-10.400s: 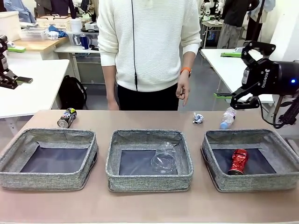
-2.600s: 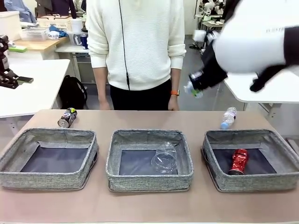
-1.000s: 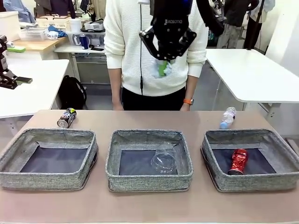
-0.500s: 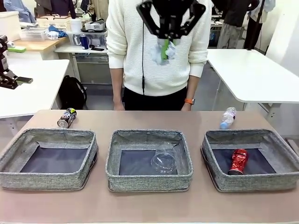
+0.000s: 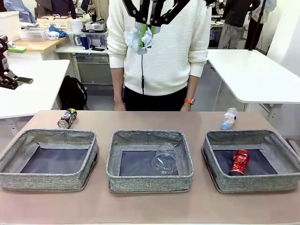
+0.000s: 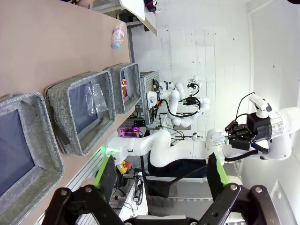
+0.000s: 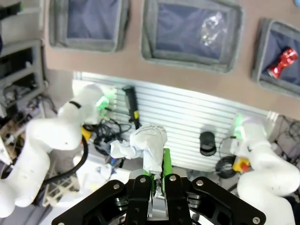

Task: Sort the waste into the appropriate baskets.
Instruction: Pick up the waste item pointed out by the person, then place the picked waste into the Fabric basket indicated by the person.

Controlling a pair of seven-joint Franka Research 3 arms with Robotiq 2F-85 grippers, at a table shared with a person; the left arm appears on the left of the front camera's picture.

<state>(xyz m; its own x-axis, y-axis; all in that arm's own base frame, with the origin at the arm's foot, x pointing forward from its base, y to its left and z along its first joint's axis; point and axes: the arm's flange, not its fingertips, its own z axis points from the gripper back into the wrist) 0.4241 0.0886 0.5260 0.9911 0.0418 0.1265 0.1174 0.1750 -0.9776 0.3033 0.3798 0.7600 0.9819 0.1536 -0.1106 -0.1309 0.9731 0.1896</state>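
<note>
So the right gripper [image 5: 143, 33] is way up high in front of the person, pinched tight on the paper wad [image 5: 138, 39]. The left gripper [image 6: 161, 174] has its fingers wide apart. The cup [image 5: 164, 161] lies in the middle basket [image 5: 149, 182], and the red can [image 5: 239, 162] in the right basket [image 5: 253, 183].

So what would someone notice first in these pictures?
The right end effector hangs high above the table, pinching a crumpled white paper wad in front of the person's white sweater. Below, a crushed red can lies in the right-hand basket and a clear plastic cup in the middle basket.
</note>
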